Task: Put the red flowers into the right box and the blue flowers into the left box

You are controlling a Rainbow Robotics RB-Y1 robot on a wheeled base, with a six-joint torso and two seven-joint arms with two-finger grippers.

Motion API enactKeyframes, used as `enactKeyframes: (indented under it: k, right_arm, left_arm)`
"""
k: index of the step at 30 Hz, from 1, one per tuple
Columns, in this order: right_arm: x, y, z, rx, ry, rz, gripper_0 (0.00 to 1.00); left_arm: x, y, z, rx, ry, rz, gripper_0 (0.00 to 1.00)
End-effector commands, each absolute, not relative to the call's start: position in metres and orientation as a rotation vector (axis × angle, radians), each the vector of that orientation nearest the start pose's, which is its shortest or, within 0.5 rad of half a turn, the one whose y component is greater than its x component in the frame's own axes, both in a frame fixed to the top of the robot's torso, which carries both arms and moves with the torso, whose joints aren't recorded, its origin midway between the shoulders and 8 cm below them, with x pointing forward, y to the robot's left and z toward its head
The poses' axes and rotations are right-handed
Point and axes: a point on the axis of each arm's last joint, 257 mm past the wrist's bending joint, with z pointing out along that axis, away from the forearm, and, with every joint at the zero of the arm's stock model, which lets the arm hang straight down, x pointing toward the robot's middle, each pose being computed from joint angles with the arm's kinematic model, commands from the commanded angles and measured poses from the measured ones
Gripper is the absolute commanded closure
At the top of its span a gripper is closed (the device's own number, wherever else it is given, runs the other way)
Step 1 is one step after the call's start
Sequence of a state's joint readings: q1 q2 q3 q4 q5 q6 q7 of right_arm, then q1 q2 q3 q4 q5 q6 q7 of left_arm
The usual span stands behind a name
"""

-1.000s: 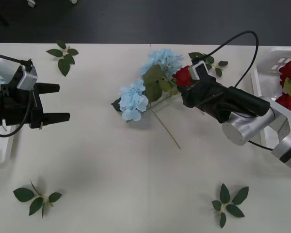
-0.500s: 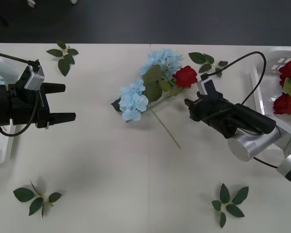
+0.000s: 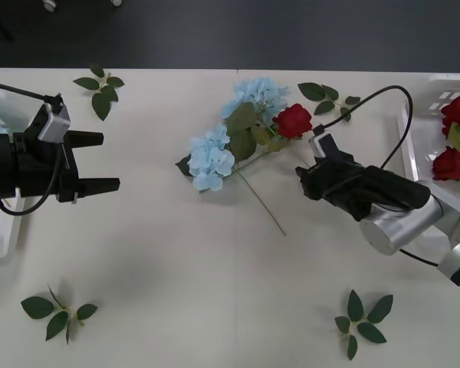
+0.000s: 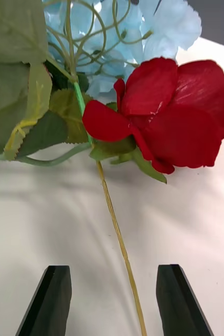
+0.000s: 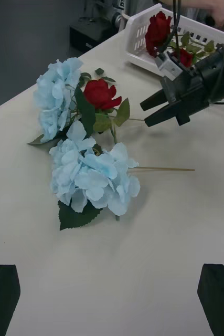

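Stem [image 4: 117, 236] of a blue hydrangea ran lengthwise between the right gripper [image 3: 305, 178]'s spread, empty fingers, the loose red rose's bloom just up-frame at upper centre among blue flowers [image 3: 211, 157]. Left gripper [image 3: 100, 162], also released, waited at far left, well apart.

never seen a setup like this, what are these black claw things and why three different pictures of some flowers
The claws are the tools on a two-armed robot. One picture looks down from above the arms; the other two come from cameras on each wrist. The left tool waits open at the table's left side. The right tool is open too, its black fingers either side of the thin tan stem of an artificial blue hydrangea. A deep-red rose lies on the cream table against pale sky-blue hydrangea clusters. Nothing is held. Two more red roses sit in a white slotted plastic tray at the right. Loose green leaf sprigs are scattered about.
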State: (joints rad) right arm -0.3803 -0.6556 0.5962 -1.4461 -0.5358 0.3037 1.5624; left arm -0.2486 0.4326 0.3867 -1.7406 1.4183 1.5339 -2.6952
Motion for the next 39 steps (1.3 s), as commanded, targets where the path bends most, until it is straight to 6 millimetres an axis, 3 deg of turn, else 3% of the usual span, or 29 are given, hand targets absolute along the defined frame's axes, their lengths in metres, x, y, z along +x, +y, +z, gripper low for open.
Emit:
enactKeyframes:
  k: [1,9,20,30,39]
  right_arm:
    - [0.583,-0.145,-0.254,-0.673,1.856,0.118,0.53]
    - [0.59,-0.126,-0.245,-0.7,1.877,0.106,0.53]
    - [0.606,-0.109,-0.267,-0.73,1.924,0.067,0.53]
    - [0.617,-0.091,-0.261,-0.745,1.91,0.06,0.53]
    - [0.617,-0.094,-0.265,-0.763,1.911,0.038,0.53]
  left_arm:
    - [0.44,0.207,-0.144,1.15,1.659,-0.537,0.0]
    - [0.44,0.207,-0.143,1.149,1.657,-0.537,0.0]
    - [0.439,0.206,-0.141,1.149,1.652,-0.542,0.0]
    - [0.438,0.211,-0.138,1.156,1.65,-0.535,0.0]
    - [0.433,0.237,-0.127,1.156,1.66,-0.505,0.0]
